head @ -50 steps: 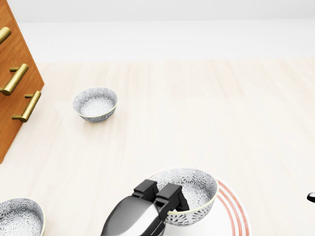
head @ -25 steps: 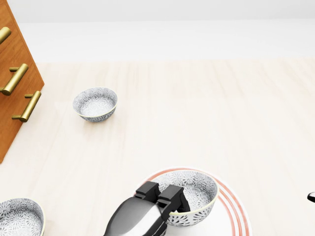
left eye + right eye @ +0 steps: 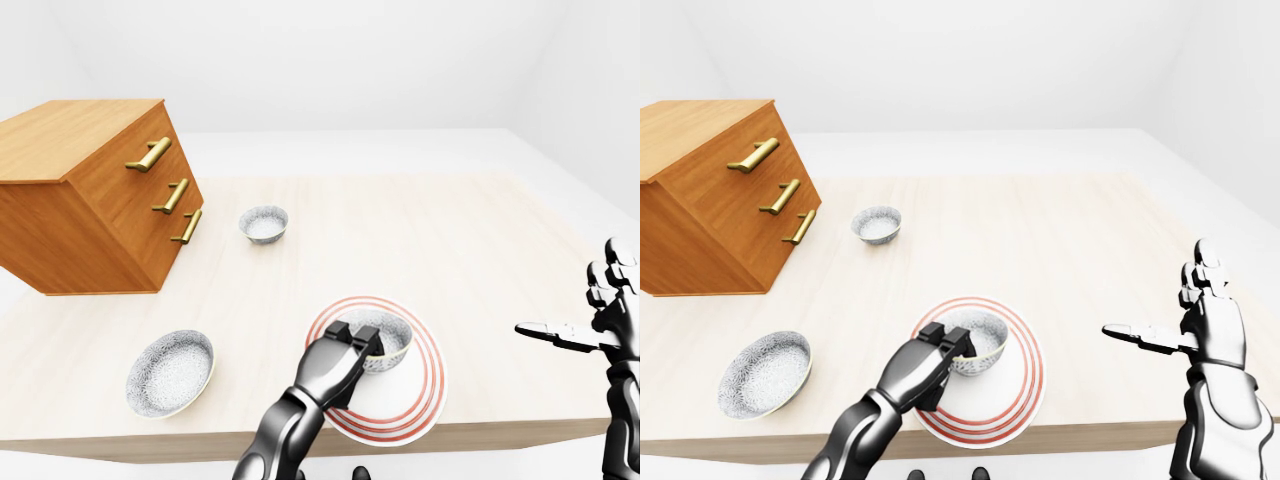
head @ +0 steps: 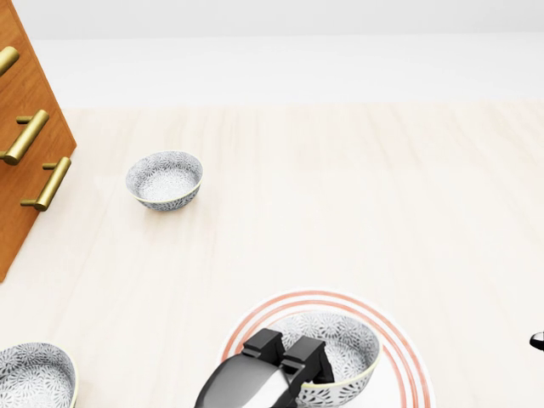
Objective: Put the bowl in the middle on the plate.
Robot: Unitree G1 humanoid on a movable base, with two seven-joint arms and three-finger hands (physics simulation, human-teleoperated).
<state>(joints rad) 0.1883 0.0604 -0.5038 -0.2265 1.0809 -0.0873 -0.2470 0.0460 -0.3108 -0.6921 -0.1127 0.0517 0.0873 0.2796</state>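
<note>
Left robot hand [image 3: 338,362] grips bowl [image 4: 347,338] rim (over plate [image 3: 422,388]).

left hand [image 4: 265,372] drew bowl [image 4: 342,334] lower over plate [image 4: 319,299]

The table [image 3: 450,240] is pale, cream-coloured wood with faint lengthwise grain. The plate [image 3: 428,375] is white with thin red concentric rings round its border. The bowl [image 3: 398,350] carries a dense grey-on-white flower-like print inside and out, and its lip is a thin creamy yellow. The second bowl [image 3: 264,222] and the third bowl [image 3: 170,372] show the same grey-and-white print. The chest of drawers [image 3: 70,200] is warm orange-brown wood, its top lighter than its shaded side, and its handles [image 3: 148,155] are brassy gold. The left hand [image 3: 332,365] is glossy grey with black fingers [image 3: 362,340]. The right hand [image 3: 1215,325] is glossy grey with black patches. The surroundings are plain white.
</note>
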